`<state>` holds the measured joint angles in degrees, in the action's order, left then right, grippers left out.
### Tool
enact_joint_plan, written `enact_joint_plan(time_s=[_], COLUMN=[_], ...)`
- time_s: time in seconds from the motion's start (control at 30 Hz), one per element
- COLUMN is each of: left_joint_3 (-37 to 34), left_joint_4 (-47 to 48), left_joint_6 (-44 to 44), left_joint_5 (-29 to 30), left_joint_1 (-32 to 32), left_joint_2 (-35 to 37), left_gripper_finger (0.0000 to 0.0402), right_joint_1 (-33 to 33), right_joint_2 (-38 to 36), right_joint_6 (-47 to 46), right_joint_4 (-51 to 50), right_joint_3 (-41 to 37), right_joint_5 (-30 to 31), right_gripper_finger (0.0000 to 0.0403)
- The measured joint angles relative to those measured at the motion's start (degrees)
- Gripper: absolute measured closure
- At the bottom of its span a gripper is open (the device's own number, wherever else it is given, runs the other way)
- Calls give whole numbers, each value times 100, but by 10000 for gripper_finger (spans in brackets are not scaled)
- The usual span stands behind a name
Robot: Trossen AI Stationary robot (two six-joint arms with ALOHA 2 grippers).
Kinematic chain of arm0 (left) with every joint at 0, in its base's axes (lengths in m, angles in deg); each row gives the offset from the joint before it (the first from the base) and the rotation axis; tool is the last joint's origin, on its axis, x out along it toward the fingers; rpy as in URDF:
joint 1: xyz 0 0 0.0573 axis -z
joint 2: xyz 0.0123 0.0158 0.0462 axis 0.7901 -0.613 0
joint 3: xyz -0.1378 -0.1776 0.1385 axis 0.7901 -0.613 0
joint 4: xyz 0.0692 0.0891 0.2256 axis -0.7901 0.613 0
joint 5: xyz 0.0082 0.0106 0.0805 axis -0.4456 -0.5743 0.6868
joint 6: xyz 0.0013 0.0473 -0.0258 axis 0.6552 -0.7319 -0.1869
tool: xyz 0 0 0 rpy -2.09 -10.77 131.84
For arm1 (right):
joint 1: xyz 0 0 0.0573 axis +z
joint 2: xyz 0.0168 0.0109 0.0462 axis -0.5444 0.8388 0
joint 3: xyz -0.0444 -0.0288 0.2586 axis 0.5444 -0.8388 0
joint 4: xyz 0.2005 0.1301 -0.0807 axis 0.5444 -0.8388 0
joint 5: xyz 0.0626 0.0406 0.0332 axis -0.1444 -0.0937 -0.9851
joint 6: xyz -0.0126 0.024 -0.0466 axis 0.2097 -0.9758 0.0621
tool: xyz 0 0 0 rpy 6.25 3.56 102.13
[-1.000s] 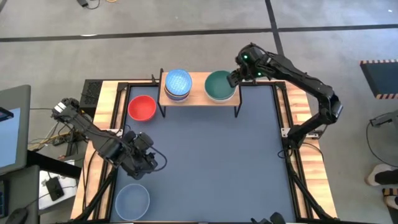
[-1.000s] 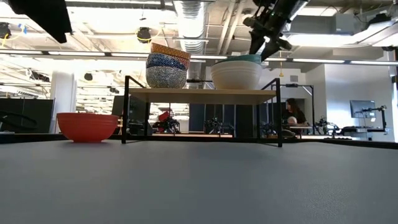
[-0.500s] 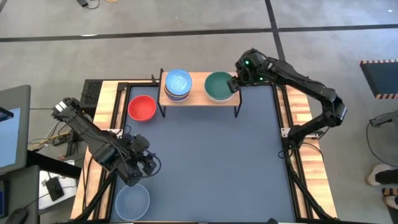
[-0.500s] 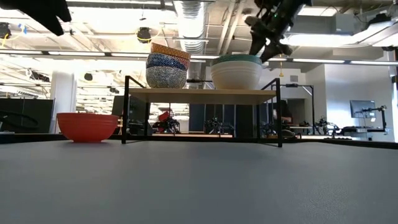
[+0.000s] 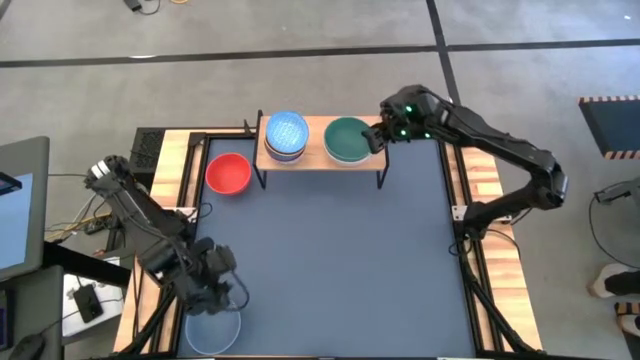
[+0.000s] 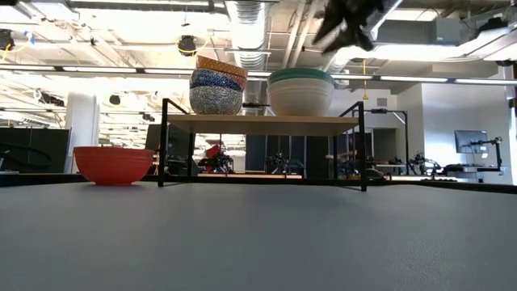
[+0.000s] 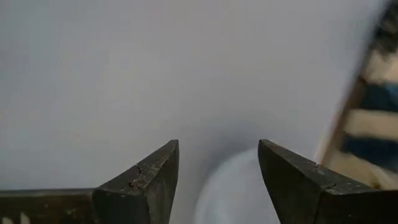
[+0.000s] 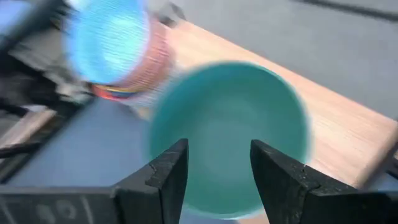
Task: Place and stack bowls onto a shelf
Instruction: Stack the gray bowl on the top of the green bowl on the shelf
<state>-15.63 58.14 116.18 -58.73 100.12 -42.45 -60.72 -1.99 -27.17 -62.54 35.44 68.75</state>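
- High view looks straight down on the whole table (image 5: 330, 260).
- Low view sits at tabletop height, facing the shelf (image 6: 262, 123), which the high view shares.
- Left wrist view looks closely down past its fingers (image 7: 149, 180) at the table.
- Right wrist view hangs close above the green bowl (image 8: 230, 134).

desk centre: the dark top of the desk (image 5: 340, 260) lies bare from the shelf's front legs to the near edge; wide passage.
far edge: the shelf (image 5: 318, 158) blocks it, carrying the blue-topped stack (image 5: 286, 137) and the green-topped stack (image 5: 348, 139), which stand apart with a narrow gap between.
far left corner: the red bowl (image 5: 228, 173) sits just beside the shelf's left legs.
near left corner: the grey-blue bowl (image 5: 212, 332), with the left end effector (image 5: 213, 292) over it.
shelf's right end: the right end effector (image 5: 375, 137) crowds the green-topped stack.
under the shelf: open between the black legs.
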Motion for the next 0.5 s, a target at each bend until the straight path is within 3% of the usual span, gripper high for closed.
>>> enact_joint_plan(time_s=[0.2,0.33,0.5], left_joint_3=[-944,-1316,-1796], left_joint_4=[-1566,-1414,-1715], left_joint_6=[408,1133,981], left_joint_5=[-193,-377,-601], left_joint_1=[730,882,942], left_joint_2=[-7,-9,-7], left_gripper_finger=[227,242,255], right_joint_1=[906,1370,1779], right_joint_2=[-325,-330,-212], right_joint_6=[-200,-288,-481], right_joint_4=[339,319,316], right_joint_3=[0,0,0], right_joint_5=[105,426,604], right_gripper_finger=[207,207,207])
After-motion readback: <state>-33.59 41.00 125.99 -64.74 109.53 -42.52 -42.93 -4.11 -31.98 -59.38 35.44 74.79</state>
